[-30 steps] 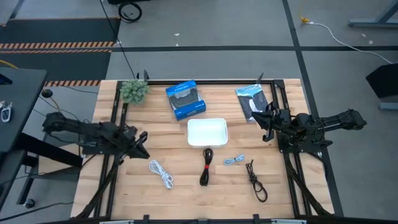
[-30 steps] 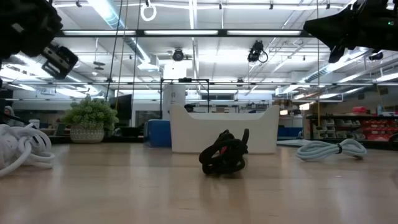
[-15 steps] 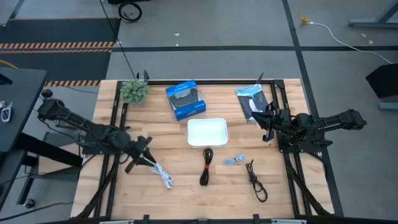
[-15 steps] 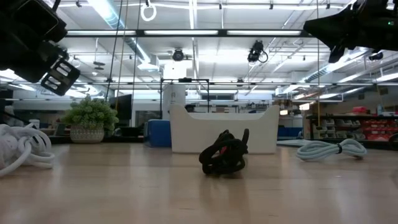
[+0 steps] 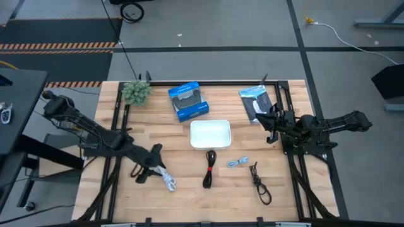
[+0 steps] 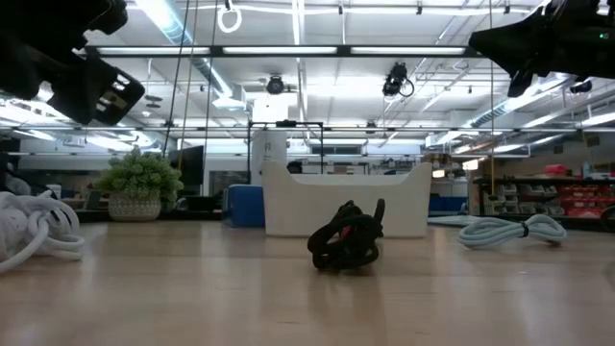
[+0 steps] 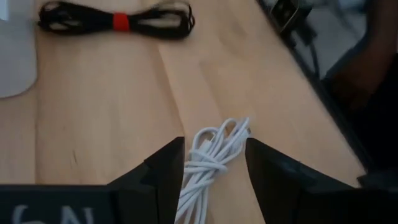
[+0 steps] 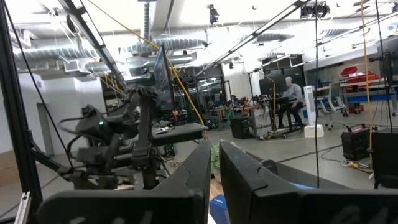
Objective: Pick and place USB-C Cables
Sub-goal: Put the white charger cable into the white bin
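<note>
The white cable bundle (image 5: 165, 178) lies on the table at the near left. The black cable with a red band (image 5: 209, 169), the short light blue-grey cable (image 5: 237, 162) and the dark brown-black cable (image 5: 260, 183) lie to its right. My left gripper (image 5: 151, 162) is open above the white cable's far-left end. In the left wrist view its fingers (image 7: 168, 171) stand on either side of the white cable (image 7: 214, 155). In the low view the left gripper (image 6: 96, 82) is well above the table. My right gripper (image 5: 271, 123) waits shut at the right, near the packet.
A white tray (image 5: 211, 133) stands at the table's middle. A blue box (image 5: 188, 101), a black-and-white packet (image 5: 255, 104) and a small plant (image 5: 136, 91) stand along the far edge. Black frame rails run down both sides.
My left gripper has gone toward the table's right and near edges, from the left side to a place over the white cable. The cables have not moved.
</note>
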